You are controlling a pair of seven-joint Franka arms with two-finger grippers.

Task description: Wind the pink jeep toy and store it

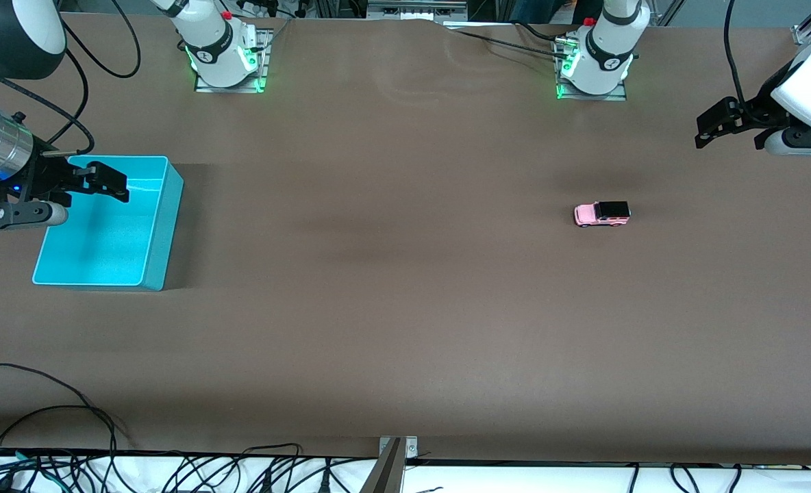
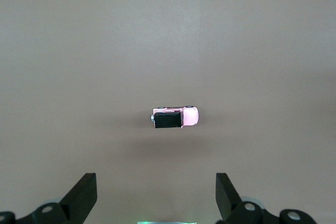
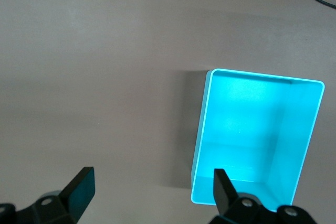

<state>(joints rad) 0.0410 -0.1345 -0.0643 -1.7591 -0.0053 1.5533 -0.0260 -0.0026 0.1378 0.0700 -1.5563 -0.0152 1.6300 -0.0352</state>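
The pink jeep toy (image 1: 602,213) stands on its wheels on the bare brown table toward the left arm's end, with a pale pink body and a black roof. In the left wrist view the jeep (image 2: 175,117) lies well clear of my left gripper (image 2: 156,183), which is open and empty. That left gripper (image 1: 710,130) hangs over the table's end, apart from the toy. My right gripper (image 1: 107,183) is open and empty over one corner of the turquoise bin (image 1: 166,233). The right wrist view shows the bin (image 3: 202,129) with nothing inside it, beside the right gripper (image 3: 152,180).
The two arm bases (image 1: 227,61) (image 1: 594,68) stand along the table's edge farthest from the front camera. Loose black cables (image 1: 70,438) lie along the edge nearest to it. A wide stretch of brown table separates the bin from the jeep.
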